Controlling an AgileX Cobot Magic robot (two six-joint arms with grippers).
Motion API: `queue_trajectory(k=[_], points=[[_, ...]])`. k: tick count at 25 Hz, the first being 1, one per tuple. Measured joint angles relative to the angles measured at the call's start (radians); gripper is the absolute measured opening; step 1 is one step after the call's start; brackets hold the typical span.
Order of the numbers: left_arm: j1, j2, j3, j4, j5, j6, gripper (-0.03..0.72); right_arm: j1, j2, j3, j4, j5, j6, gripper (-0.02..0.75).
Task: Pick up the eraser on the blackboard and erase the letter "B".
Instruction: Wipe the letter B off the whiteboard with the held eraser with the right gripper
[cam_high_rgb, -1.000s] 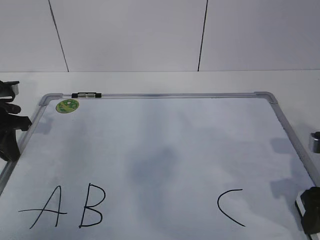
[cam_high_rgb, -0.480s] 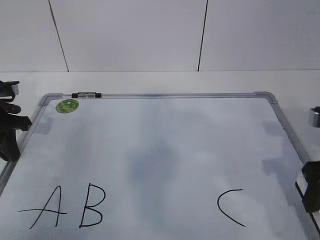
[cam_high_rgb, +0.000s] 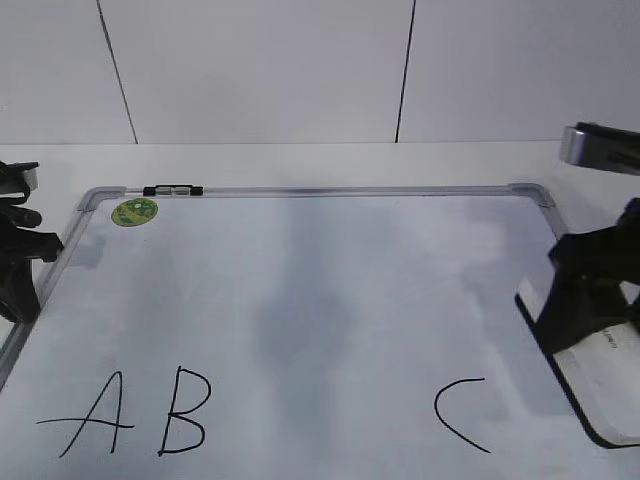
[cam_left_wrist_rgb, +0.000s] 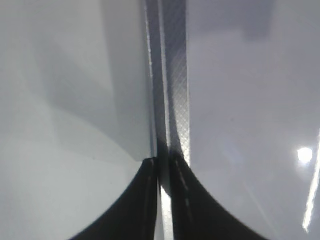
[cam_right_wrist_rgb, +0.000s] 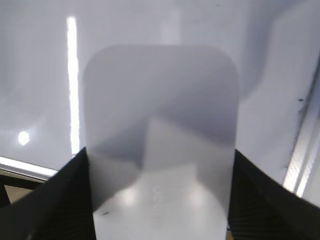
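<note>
The blackboard (cam_high_rgb: 330, 190) is a white board in a grey frame, lying flat. The letter "B" (cam_high_rgb: 185, 410) is drawn near its front left. The eraser (cam_high_rgb: 612, 352), white with a thin dark base, hangs tilted over the board's right edge. My right gripper (cam_high_rgb: 588, 318) is shut on its sides. In the right wrist view the eraser (cam_right_wrist_rgb: 160, 125) fills the space between the black fingers (cam_right_wrist_rgb: 55, 205), with my right gripper (cam_right_wrist_rgb: 160, 205) around it. My left gripper (cam_high_rgb: 20, 270) sits at the board's left edge. Seen from the wrist, my left gripper (cam_left_wrist_rgb: 164, 165) is pinched on the frame (cam_left_wrist_rgb: 170, 75).
A black "A" (cam_high_rgb: 90, 418) stands left of the B and a black "C" (cam_high_rgb: 458, 415) at the front right. A round green sticker (cam_high_rgb: 134, 211) and a black clip (cam_high_rgb: 172, 189) mark the far left corner. A white wall stands behind the table.
My right gripper has come up from the lower right corner of the exterior view with the eraser in it, moving up and inward over the board's right edge. The left gripper has stayed put.
</note>
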Motion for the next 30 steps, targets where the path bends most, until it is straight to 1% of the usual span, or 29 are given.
queue_trajectory(k=[4, 9, 17, 21, 23, 26, 30], points=[[0.0, 0.0, 0.0, 0.0, 0.002, 0.0, 0.046, 0.115, 0.09, -0.065, 0.0, 0.004, -0.007, 0.515], [0.0, 0.0, 0.0, 0.0, 0.004, 0.0, 0.046, 0.239, 0.216, -0.171, 0.0, 0.004, 0.02, 0.515], [0.0, 0.0, 0.0, 0.0, 0.004, 0.0, 0.046, 0.385, 0.377, -0.336, -0.077, 0.004, 0.106, 0.514], [0.0, 0.0, 0.0, 0.0, 0.004, 0.0, 0.046, 0.425, 0.445, -0.404, -0.087, -0.003, 0.145, 0.514], [0.0, 0.0, 0.0, 0.0, 0.004, 0.0, 0.046, 0.437, 0.482, -0.443, -0.07, -0.018, 0.151, 0.514], [0.0, 0.0, 0.0, 0.0, 0.004, 0.0, 0.046, 0.437, 0.516, -0.477, -0.055, -0.022, 0.155, 0.514], [0.0, 0.0, 0.0, 0.0, 0.004, 0.0, 0.046, 0.437, 0.533, -0.482, -0.038, -0.022, 0.166, 0.514]])
